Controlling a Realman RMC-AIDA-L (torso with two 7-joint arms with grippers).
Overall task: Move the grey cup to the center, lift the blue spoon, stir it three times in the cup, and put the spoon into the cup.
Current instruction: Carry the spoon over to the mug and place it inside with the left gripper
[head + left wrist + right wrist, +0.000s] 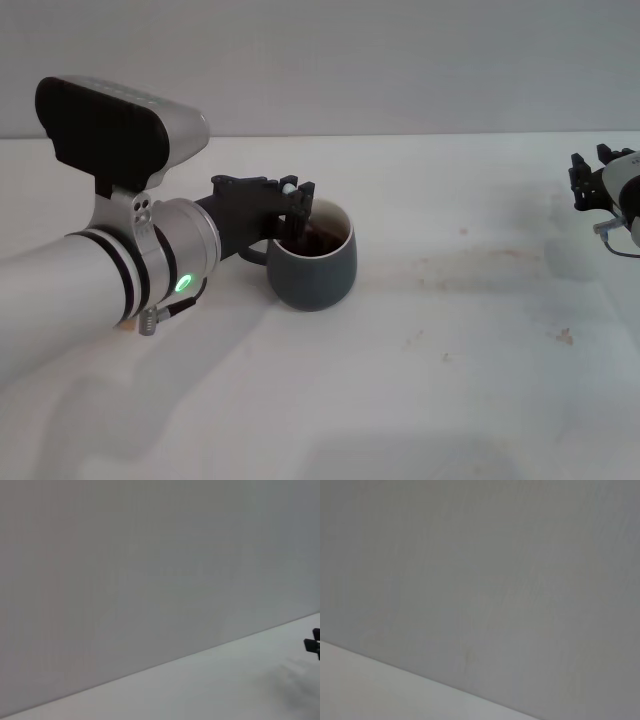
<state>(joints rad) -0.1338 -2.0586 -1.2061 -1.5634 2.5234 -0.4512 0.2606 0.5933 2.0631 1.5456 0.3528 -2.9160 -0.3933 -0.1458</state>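
Left gripper over grey cup rim, left side; grasp unclear | spoon unseen | right gripper parked far right, grasp unclear

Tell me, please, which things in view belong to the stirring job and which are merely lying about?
In the job: the grey cup with dark liquid; the left gripper at the cup's rim.

Not in the job: the table, bearing faint stains; the right gripper, idle at the far right. No spoon clearly shows.

Counting 1 grey cup, 2 grippers, left gripper mid-frame, right gripper far right; 1 table.
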